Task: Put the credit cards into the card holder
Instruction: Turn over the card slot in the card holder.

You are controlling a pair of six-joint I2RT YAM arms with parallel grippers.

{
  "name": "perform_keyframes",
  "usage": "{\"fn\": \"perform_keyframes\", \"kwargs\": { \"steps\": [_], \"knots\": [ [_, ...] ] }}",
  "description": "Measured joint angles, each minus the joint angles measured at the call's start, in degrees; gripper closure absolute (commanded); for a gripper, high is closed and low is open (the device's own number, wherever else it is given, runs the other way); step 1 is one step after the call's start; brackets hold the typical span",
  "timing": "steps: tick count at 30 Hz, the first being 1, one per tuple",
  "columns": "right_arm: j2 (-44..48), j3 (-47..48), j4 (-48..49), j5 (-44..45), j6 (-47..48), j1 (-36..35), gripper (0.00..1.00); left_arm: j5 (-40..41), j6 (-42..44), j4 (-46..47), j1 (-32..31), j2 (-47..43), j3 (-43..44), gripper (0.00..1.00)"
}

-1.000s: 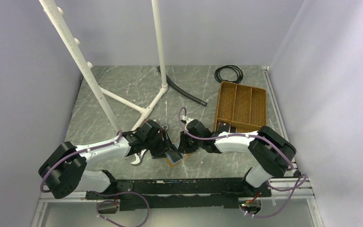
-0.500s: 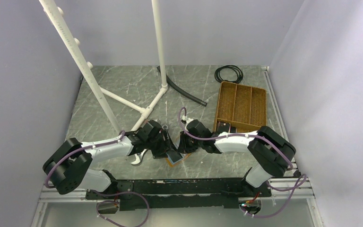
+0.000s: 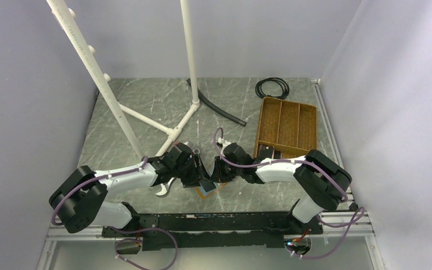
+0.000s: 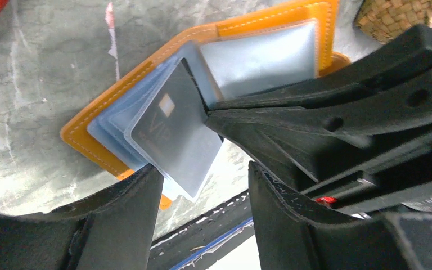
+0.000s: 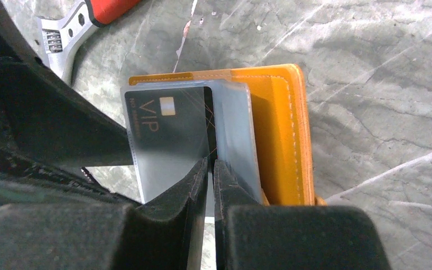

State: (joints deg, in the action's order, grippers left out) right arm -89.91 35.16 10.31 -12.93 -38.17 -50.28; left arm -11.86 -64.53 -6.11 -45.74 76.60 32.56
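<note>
- Orange-tan card holder (image 5: 278, 124) lies open on the grey table (image 5: 371, 84), at the lower centre of the overhead view between the two wrists. I judge it lies flat so that its leaves can be fanned.
- One dark credit card (image 5: 160, 132), marked VIP, sits inside a clear sleeve (image 4: 140, 109) of the holder, left of centre in the right wrist view.
- Right gripper (image 5: 211, 180): pincer together, clamped on the sleeve's right edge. I judge this steadies the leaf while the card seats.
- Left gripper (image 4: 202, 208): pincer apart, straddling the sleeve's lower corner and gripping nothing. I read it as placed to nudge or brace.
- Hidden: I cannot tell whether the card itself lies between the right pads, or only plastic.
- Hidden: the overhead view gives only a sliver of the holder, because both wrists cover it.
- Unclear: no other cards can be confirmed. A dark item at the near end of the brown tray (image 3: 261, 121) is too small to identify.
- Cut off: a wrench (image 5: 62, 34) at upper left of the right wrist view.
</note>
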Motion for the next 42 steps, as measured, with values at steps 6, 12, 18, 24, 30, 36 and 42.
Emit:
{"fn": "perform_keyframes", "kwargs": {
  "steps": [6, 12, 18, 24, 30, 36, 42],
  "knots": [
    [-0.20, -0.15, 0.76, -0.61, -0.68, 0.00, 0.89, 0.24, 0.96, -2.10, -0.37, -1.36, 1.84, 0.37],
    [-0.22, -0.20, 0.81, -0.85, -0.94, 0.00, 0.89, 0.31, 1.75, -3.17, -0.50, -1.44, 2.62, 0.39],
    [0.17, -0.20, 0.42, -0.90, -1.14, 0.02, 0.86, 0.26, 2.64, -3.78, -0.50, -0.22, 5.09, 0.38],
    [3.96, -1.09, -4.52, -2.25, -2.69, 1.92, 0.78, 0.09, 3.80, -2.95, -0.59, 2.16, 7.67, 0.36],
    [11.04, -2.73, -9.57, -4.13, -4.68, 7.72, 0.78, -0.59, 4.17, -0.48, -0.59, 7.26, 9.53, 0.36],
    [13.77, -3.43, -12.87, -4.55, -5.03, 10.40, 0.78, -2.08, 4.92, 1.18, -0.61, 12.39, 11.93, 0.35],
    [13.66, -3.39, -17.46, -2.47, -3.54, 10.71, 0.78, -2.49, 5.46, 1.20, -1.09, 13.84, 15.65, 0.33]
  ]
}}
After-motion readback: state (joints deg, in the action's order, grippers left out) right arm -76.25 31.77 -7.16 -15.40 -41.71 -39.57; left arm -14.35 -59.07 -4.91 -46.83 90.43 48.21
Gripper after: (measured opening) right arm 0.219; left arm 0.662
